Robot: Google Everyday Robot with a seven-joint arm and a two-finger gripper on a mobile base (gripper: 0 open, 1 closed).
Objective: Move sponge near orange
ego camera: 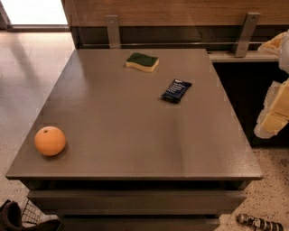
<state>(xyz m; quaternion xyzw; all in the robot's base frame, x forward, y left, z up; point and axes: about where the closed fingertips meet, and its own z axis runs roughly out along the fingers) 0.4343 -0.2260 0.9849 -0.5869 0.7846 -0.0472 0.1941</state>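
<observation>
**1.** Grey-brown rectangular table with a smooth matt top (pixel 135 135). It fills most of the camera view. Clock directions below are read from the middle of its top, with 12 o'clock at the far edge.

**2.** Small rectangular sponge with wavy sides, dark green scouring top over pale yellow foam (pixel 142 62). It lies at 12 o'clock, flat and green side up, near the far edge, apart from the other things.

**3.** Round orange fruit with a small dark stem dimple (pixel 50 140). It sits at 8 o'clock, near the front left corner. The orange is well apart from the sponge, with most of the table top between them.

**4.** Flat dark blue snack packet with white print (pixel 176 90). It lies at 2 o'clock, at about 4 o'clock from the sponge, near it but not touching.

**5.** Cream-and-white gripper (pixel 273 110). It is at 3 o'clock, beyond the table's right edge and cut by the border of the view. It touches none of the listed things. It is parted.

**6.** Brown wood-panelled wall (pixel 180 11) with two grey metal brackets (pixel 112 29), at 12 o'clock behind the table.

**7.** Pale speckled floor (pixel 27 67), seen at 9 o'clock and again at 5 o'clock.
</observation>
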